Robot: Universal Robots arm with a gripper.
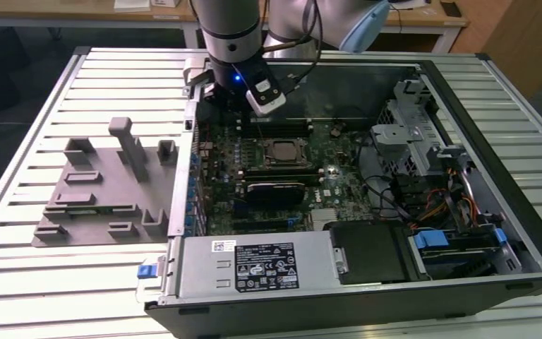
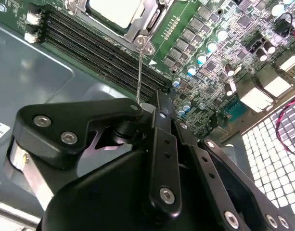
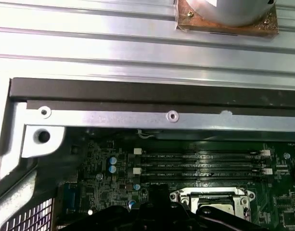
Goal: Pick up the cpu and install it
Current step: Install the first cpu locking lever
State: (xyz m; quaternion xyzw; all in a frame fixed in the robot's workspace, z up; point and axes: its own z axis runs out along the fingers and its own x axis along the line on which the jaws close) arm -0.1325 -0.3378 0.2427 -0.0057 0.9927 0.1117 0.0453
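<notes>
**Chip sits in its socket while the gripper hangs above the memory slots**

An open computer case (image 1: 497,176) lies on its side on a slatted metal worktop (image 1: 26,282), with the motherboard (image 1: 337,176) facing up. The cpu (image 1: 281,151) rests in the socket near the middle of the board, its silvery top framed by a metal bracket (image 1: 260,160). In the second wrist view the cpu (image 2: 116,10) shows as a pale square inside that bracket (image 2: 145,34), and in the first wrist view it (image 3: 215,208) lies just past the rows of memory slots (image 3: 200,164).

The arm (image 1: 229,28) comes down over the far edge of the case, and the gripper (image 1: 236,99) hangs above the memory slots (image 1: 276,127), a little short of the socket and apart from the chip. In the second wrist view the black gripper (image 2: 152,103) has its linkage drawn in, so the fingers stand narrow, close together, with nothing between them. A thin wire lever (image 2: 139,72) stands up from the socket corner just beyond the fingertips.

On the worktop toward the exterior view's left, beside the case, sits a grey plastic tray (image 1: 101,191) with upright posts. A black heatsink block (image 1: 273,191) lies on the board next to the socket, toward the near edge. The power supply (image 1: 252,265) fills the case's near corner.
</notes>
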